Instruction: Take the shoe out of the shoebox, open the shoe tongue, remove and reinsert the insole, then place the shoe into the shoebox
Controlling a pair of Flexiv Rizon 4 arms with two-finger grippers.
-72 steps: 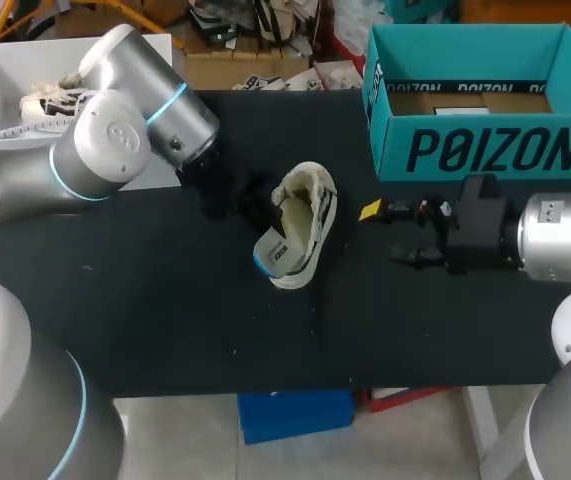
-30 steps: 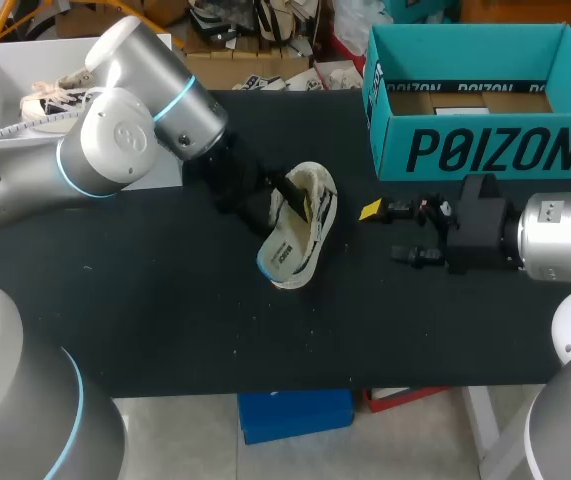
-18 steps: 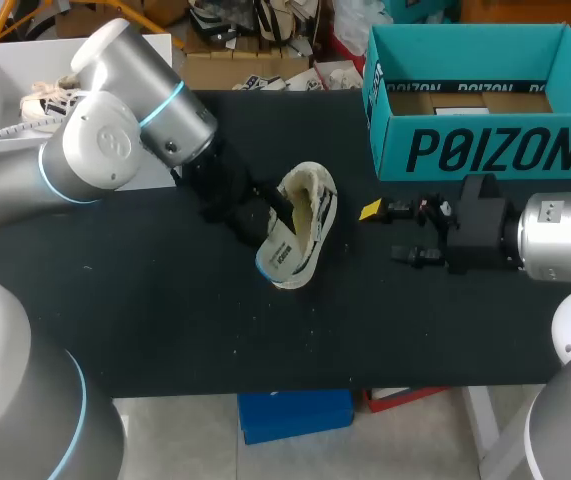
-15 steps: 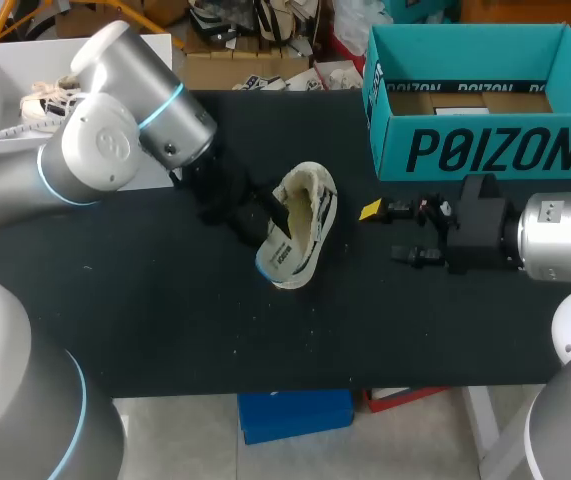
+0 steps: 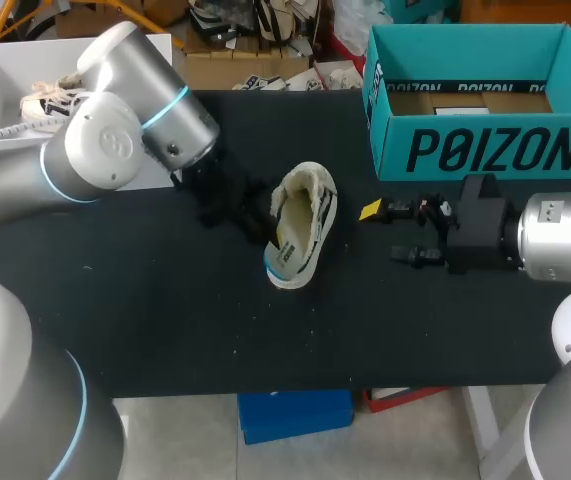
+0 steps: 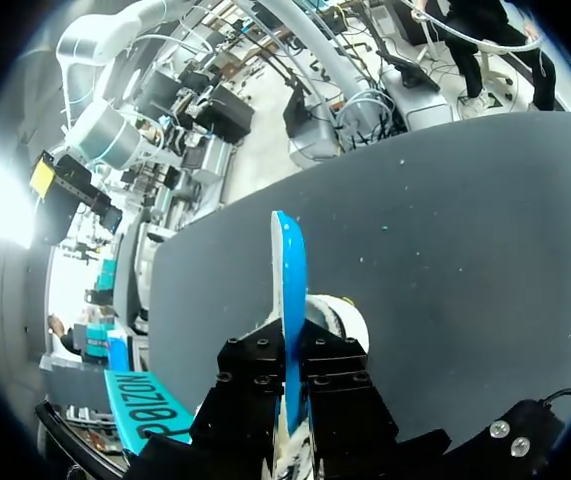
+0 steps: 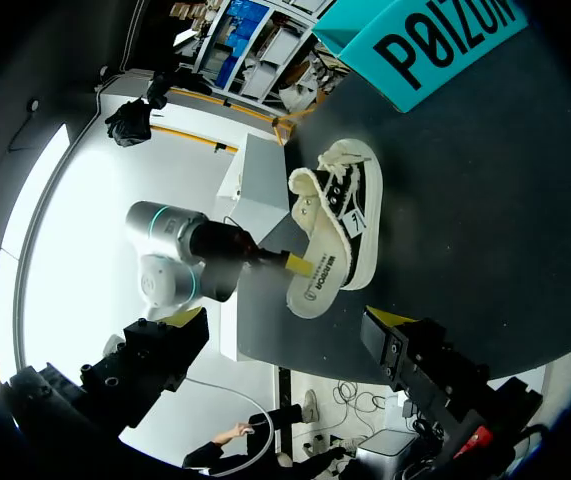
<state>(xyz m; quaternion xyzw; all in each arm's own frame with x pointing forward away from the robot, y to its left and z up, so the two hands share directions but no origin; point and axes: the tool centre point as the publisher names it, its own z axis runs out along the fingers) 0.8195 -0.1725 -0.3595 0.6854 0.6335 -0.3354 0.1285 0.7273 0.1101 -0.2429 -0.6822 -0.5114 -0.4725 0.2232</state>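
Note:
A black-and-white shoe [image 5: 303,222] with a cream lining stands upright in the middle of the black table, heel toward the front edge. My left gripper [image 5: 268,218] is at its opening. In the left wrist view that gripper [image 6: 287,350] is shut on a thin blue strip [image 6: 288,270], which looks like the insole's edge, beside the white sole [image 6: 343,318]. In the right wrist view the shoe [image 7: 340,225] lies ahead of my open right gripper [image 7: 290,330], well apart from it. In the head view the right gripper [image 5: 390,235] stands right of the shoe. The teal shoebox [image 5: 485,150] stands open at the back right.
A white tray [image 5: 5,62] at the back left holds another shoe [image 5: 50,100], and my left arm passes over it. The teal shoebox wall [image 7: 435,40] is just behind my right gripper. A bare black table top lies in front of the shoe.
My left gripper has shut on the thin blue strip at the shoe's opening. The shoe has stayed where it was. The right arm has not moved.

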